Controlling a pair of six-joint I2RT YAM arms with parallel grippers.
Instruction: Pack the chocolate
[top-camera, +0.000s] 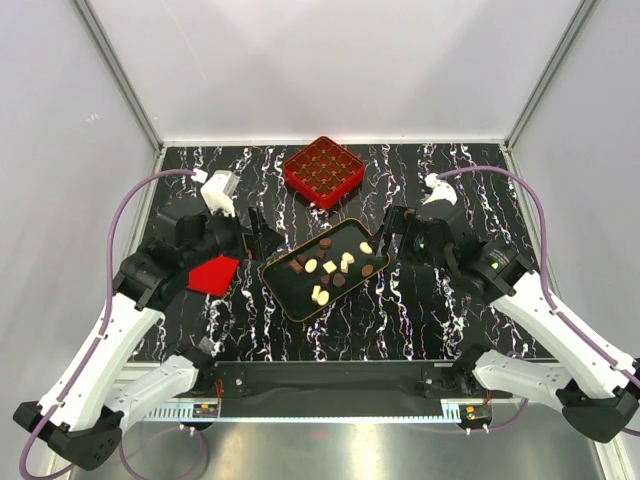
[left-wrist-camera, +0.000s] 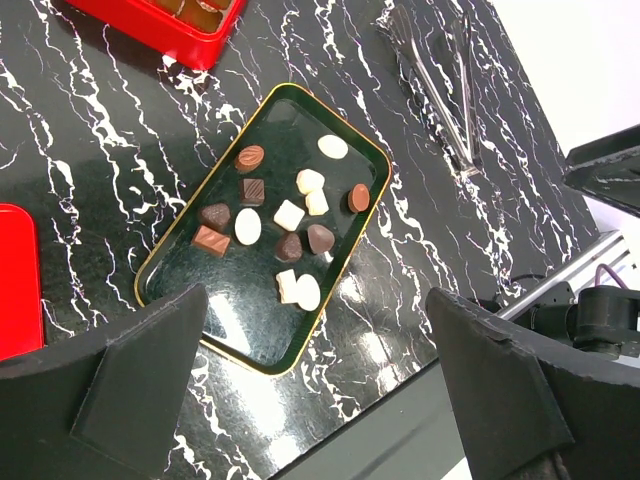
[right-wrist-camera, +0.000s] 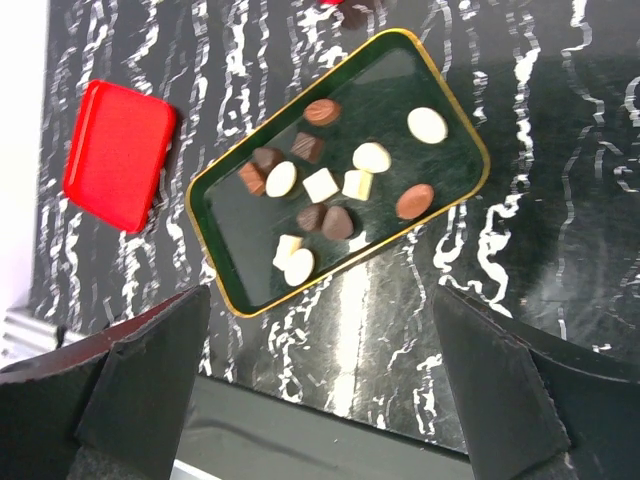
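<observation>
A: Item one, nearest the arm bases?
B: Black rectangular tray with a gold rim (top-camera: 295, 295), flat on the black white-veined marble-pattern table (top-camera: 420, 310). Its long axis runs diagonally, near-left to far-right.
A: Contents?
B: The chocolate (right-wrist-camera: 322, 185): loose bite-sized pieces, dark brown and cream-white, round, oval and squarish. They are strung along the tray's long axis and crowd its middle. The pieces point every way.
A: Grippers?
B: Left gripper (top-camera: 262, 233) off the tray's left side, right gripper (top-camera: 393, 232) at its far-right end. Both have their jaws spread wide and hold nothing.
A: Surroundings?
B: Flat red square lid (top-camera: 214, 272), left of the tray, apart from it. Metal tongs (left-wrist-camera: 450, 90), on the table past the tray's right side.
A: Farthest?
B: Red square gridded box (top-camera: 323, 171), beyond the tray and apart from it.
</observation>
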